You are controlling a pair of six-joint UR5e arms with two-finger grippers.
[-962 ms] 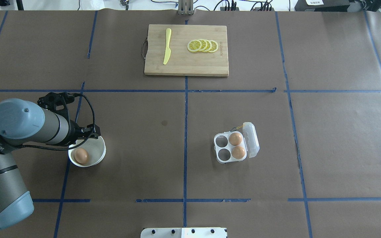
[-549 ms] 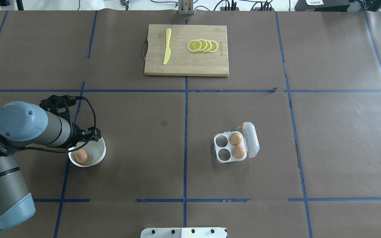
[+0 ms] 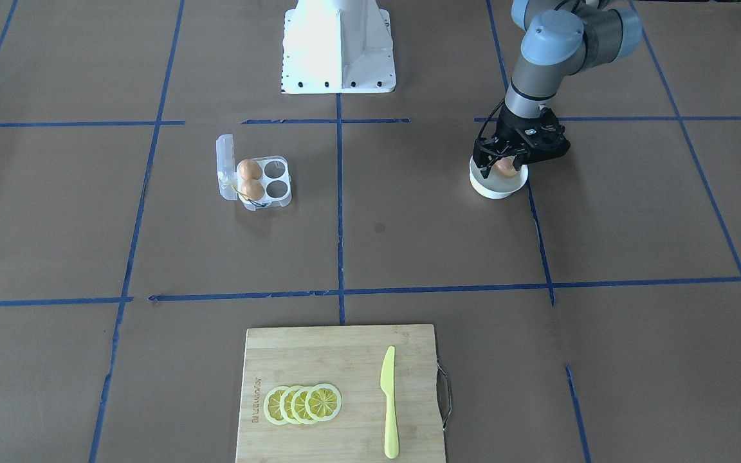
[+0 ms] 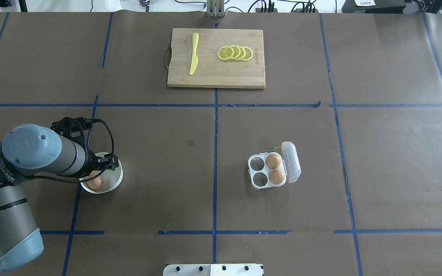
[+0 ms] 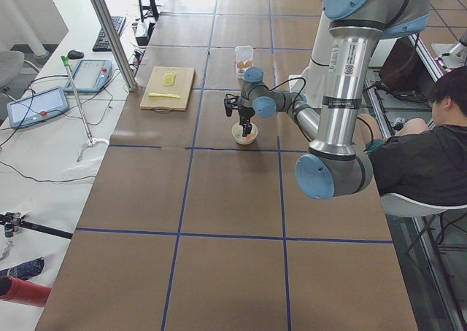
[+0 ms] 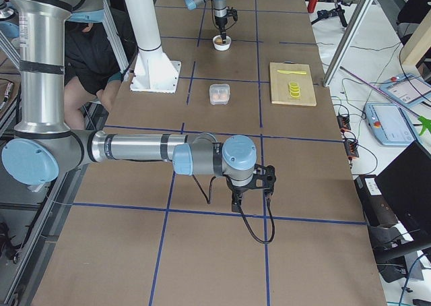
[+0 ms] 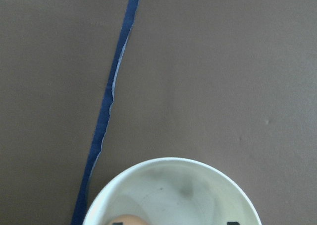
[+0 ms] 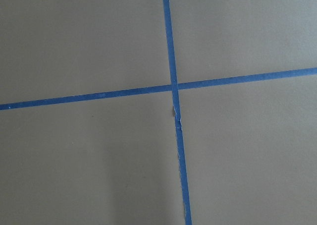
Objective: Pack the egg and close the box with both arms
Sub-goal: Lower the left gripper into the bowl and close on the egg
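A tan-brown egg (image 4: 95, 183) lies in a white bowl (image 4: 117, 179) at the table's left. My left gripper (image 3: 504, 161) hangs down into the bowl, open, with its fingers on either side of the egg (image 3: 507, 170); the left wrist view shows the bowl's rim (image 7: 171, 161) and the top of the egg (image 7: 130, 219). The clear box (image 4: 260, 171) stands right of centre with its lid (image 4: 292, 161) open, two eggs in the cells by the lid and two cells empty. My right gripper (image 6: 250, 197) shows only in the exterior right view, open above the table.
A wooden cutting board (image 4: 209, 78) with a yellow knife (image 4: 193, 53) and lemon slices (image 4: 235, 53) lies at the far middle. The robot's white pedestal base (image 3: 338, 48) stands at the near edge. Blue tape lines cross the brown table cover.
My left arm has moved down and toward the robot, and its gripper has sunk into the bowl around the egg. The box and its eggs have not moved.
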